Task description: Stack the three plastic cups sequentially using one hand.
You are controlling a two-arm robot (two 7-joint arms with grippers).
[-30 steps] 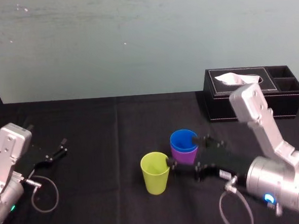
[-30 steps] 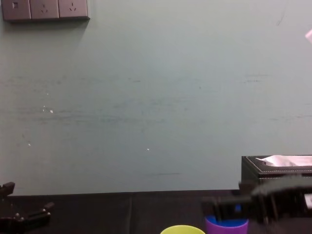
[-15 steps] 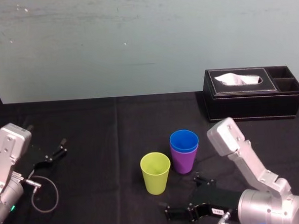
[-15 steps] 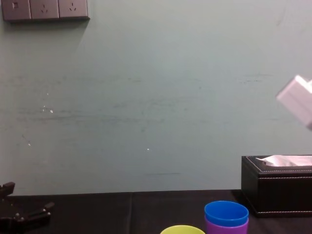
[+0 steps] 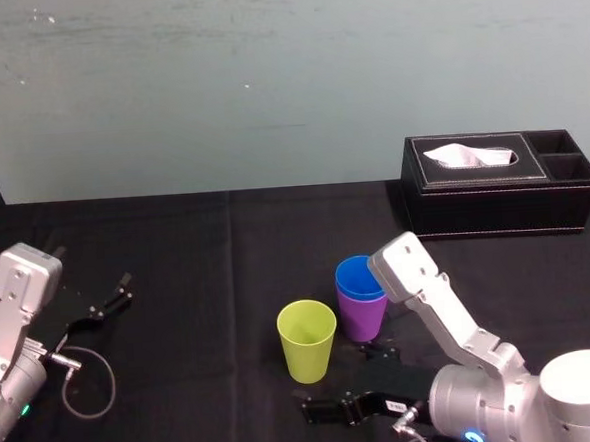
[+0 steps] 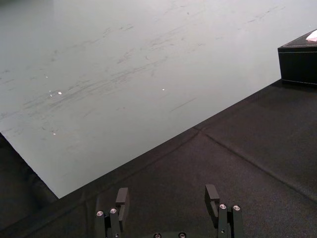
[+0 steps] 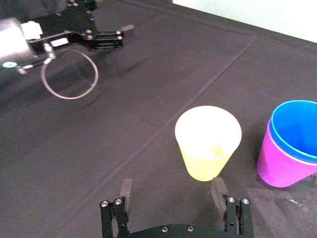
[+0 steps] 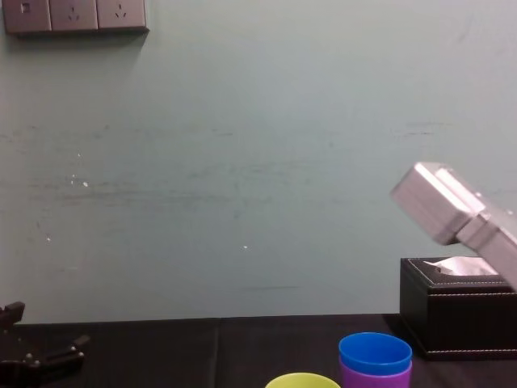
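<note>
Drawn back from the cups since a second ago, the right gripper now sits low on the near side of the yellow-green cup, jaws apart and empty. The blue cup is nested in the purple cup, just right of the yellow-green cup and not touching it. The left gripper lies parked far left, jaws apart.

Surroundings. We see a tabletop draped in black cloth, with a crease running front to back across it. At its far right stands a black tissue box with pale stitching. A white tissue rises from its top slot, and two open compartments lie beside that slot. Behind, we note a pale grey-green wall, faintly scuffed — a row of sockets sits high at the left in the chest view.
</note>
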